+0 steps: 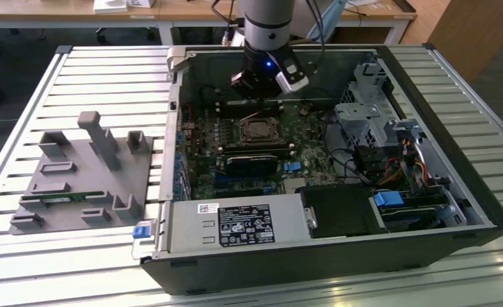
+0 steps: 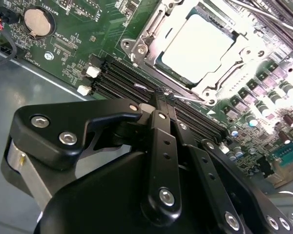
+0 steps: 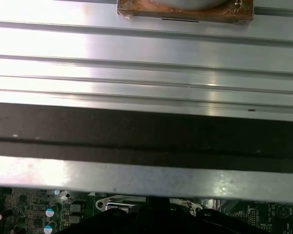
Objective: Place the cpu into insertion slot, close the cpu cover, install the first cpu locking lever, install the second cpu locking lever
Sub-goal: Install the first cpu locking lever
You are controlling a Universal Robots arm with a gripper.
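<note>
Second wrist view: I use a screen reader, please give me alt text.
The cpu sits framed by the lowered cpu cover on a green motherboard. The black gripper points at a thin metal lever at the cover's edge.

I see the arm [image 1: 267, 19] standing almost upright over the case, its grey column on the side of the socket [image 1: 244, 131] farther from the exterior camera, and the black wrist block with its small blue light hangs just above that far edge. In the second wrist view the gripper [image 2: 164, 97] points down just beside one edge of the socket. Its black fingers [image 2: 160, 136] are drawn together so the tips meet, with the linkage bars folded in close on either side.
</note>
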